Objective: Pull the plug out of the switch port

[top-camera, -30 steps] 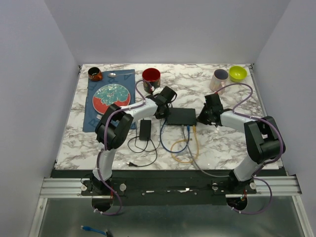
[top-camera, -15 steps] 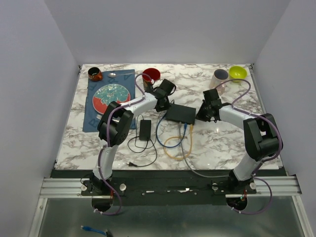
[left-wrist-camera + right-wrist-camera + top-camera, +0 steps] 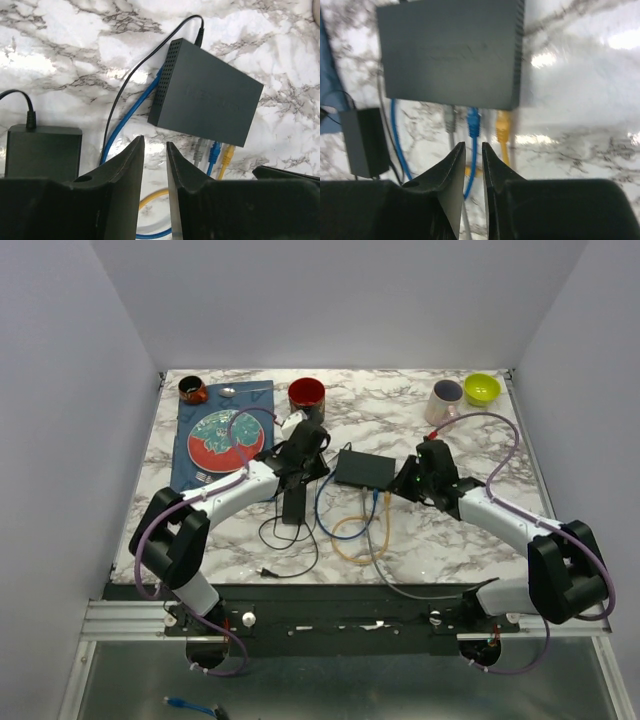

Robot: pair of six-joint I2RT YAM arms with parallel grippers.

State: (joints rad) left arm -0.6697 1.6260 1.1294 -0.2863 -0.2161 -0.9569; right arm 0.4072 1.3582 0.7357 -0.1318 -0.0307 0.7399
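Note:
The dark grey switch [image 3: 365, 471] lies mid-table with three plugs in its near face: grey [image 3: 451, 120], blue [image 3: 473, 122] and yellow [image 3: 503, 124]. A black power lead enters its far side. My left gripper [image 3: 320, 462] hovers just left of the switch, its fingers [image 3: 132, 165] slightly open with only marble and cable loops showing through the gap. My right gripper [image 3: 402, 485] sits at the switch's right near corner. In the right wrist view that gripper [image 3: 473, 145] is narrowly open, lined up below the blue plug, whose cable runs behind the gap, apart from the fingers.
A black power adapter [image 3: 294, 504] lies left of the switch among looped blue, yellow and black cables [image 3: 362, 540]. At the back stand a red mug [image 3: 306, 393], a patterned plate [image 3: 225, 435] on a blue mat, a pink mug [image 3: 443, 400] and a green bowl [image 3: 481, 388].
Both arms have risen and drawn back toward the near side. My left gripper left the switch's far left corner and its jaws parted. The right jaws widened slightly.

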